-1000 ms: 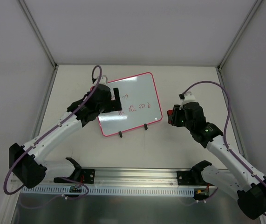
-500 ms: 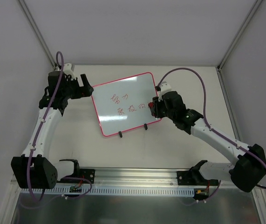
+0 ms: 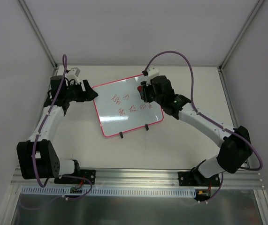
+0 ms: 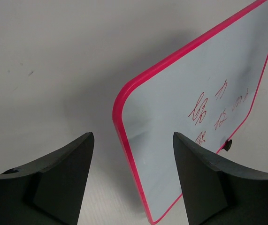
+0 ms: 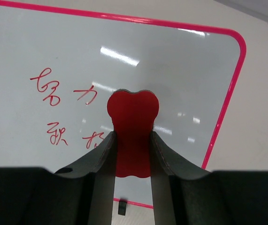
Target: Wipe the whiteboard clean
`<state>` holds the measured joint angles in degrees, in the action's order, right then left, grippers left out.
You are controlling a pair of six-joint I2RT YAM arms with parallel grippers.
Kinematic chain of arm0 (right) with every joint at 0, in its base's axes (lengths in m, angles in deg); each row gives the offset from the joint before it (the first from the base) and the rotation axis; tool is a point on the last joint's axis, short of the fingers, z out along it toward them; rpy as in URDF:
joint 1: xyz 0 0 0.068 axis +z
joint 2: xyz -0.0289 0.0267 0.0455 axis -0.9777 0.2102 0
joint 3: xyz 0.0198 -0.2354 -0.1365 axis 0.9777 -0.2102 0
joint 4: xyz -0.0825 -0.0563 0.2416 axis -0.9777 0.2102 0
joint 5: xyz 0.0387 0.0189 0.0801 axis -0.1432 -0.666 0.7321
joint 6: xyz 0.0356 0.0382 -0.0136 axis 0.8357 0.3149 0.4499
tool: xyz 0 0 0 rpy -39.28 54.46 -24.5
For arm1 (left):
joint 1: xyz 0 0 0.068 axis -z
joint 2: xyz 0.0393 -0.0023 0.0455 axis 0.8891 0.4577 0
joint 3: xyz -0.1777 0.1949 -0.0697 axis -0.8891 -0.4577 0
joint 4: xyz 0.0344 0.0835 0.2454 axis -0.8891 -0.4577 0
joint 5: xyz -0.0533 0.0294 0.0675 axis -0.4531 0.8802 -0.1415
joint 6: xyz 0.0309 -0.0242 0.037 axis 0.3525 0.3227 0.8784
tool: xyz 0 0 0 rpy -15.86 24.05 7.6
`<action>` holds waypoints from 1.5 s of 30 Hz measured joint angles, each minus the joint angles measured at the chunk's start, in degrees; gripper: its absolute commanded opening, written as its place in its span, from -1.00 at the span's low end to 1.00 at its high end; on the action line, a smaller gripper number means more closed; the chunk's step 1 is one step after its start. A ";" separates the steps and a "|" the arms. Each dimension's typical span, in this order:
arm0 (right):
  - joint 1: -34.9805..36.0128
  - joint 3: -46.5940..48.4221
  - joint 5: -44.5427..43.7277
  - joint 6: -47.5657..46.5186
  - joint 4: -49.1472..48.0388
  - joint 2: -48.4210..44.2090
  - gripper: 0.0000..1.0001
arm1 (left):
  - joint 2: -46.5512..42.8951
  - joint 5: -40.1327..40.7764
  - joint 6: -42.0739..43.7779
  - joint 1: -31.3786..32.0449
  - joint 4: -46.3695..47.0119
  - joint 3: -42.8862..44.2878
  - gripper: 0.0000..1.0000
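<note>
Clamping the red bow-shaped eraser block (image 5: pixel 133 108), your right claw (image 5: pixel 133 137) hangs over the glossy pink-framed whiteboard (image 5: pixel 176 61), red handwriting (image 5: pixel 49 89) to its left; left claw (image 4: pixel 133 138) released.

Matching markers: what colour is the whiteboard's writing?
Red handwriting on the whiteboard, clearest in right wrist view.

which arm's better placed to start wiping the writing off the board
Right. The right gripper is shut on the red eraser and sits over the whiteboard, beside the red writing. The left gripper is open and empty at the board's left edge, so it looks suited only to steadying it.
</note>
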<state>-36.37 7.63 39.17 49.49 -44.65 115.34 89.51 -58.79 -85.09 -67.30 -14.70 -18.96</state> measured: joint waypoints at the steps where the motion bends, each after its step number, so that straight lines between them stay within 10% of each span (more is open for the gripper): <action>1: 0.00 0.92 0.35 -0.15 -0.35 1.01 -0.96 | 0.70 -0.37 0.11 0.00 0.42 -0.04 0.36; 7: 0.20 3.69 2.29 -0.37 -2.45 5.81 -0.96 | 3.87 -1.66 1.11 -0.02 1.88 -0.74 0.32; 29: 4.83 5.92 -1.99 -3.39 -9.97 18.14 -0.99 | 3.87 -8.22 1.16 -0.17 5.79 -4.63 -1.00; 45: 14.29 11.58 -4.50 -1.38 -14.62 24.50 -0.99 | -1.33 -5.33 2.56 1.46 5.42 -8.57 -1.00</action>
<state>-22.08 19.21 34.67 48.12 -59.27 139.84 88.18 -64.12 -82.53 -65.83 -9.28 -27.53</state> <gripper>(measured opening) 0.324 0.282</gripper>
